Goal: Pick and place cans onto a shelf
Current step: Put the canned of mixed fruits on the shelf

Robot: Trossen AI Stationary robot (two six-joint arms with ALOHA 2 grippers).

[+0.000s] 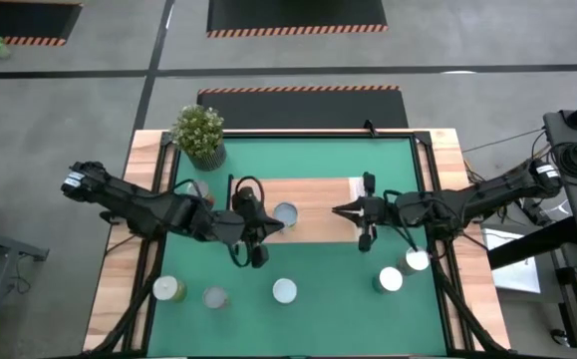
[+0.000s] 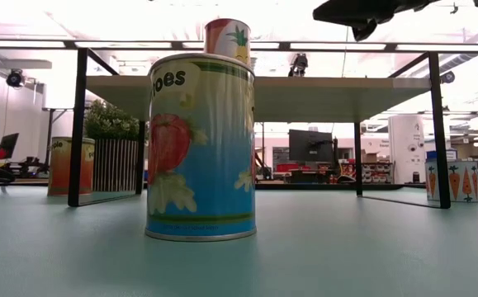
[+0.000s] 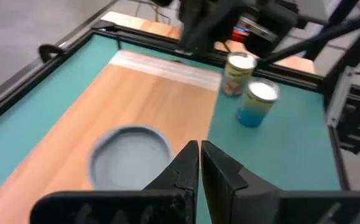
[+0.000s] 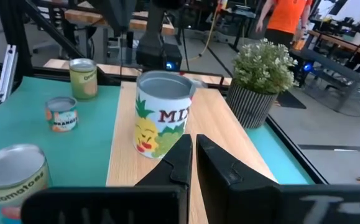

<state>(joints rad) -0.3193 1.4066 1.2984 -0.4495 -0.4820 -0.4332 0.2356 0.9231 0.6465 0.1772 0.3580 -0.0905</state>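
Observation:
The light-wood shelf [image 1: 318, 199] stands on its black frame at the middle of the green mat. One pineapple-labelled can [image 1: 285, 213] stands upright on the board; it also shows in the right wrist view [image 4: 161, 115] and the low view [image 2: 228, 40]. My left gripper [image 1: 270, 225] is shut and empty just beside this can, toward the table's near-left; the left wrist view shows its fingers [image 3: 199, 155] next to the can's silvery top [image 3: 130, 152]. My right gripper [image 1: 338, 210] is shut and empty over the board, to the can's right [image 4: 192, 149].
Several cans stand on the mat near the front edge: [image 1: 169, 290], [image 1: 214, 297], [image 1: 284, 290], [image 1: 390, 280], [image 1: 417, 261]. The tomato can [image 2: 201, 148] fills the low view. A potted plant [image 1: 199, 135] stands at the far left. The board's right half is bare.

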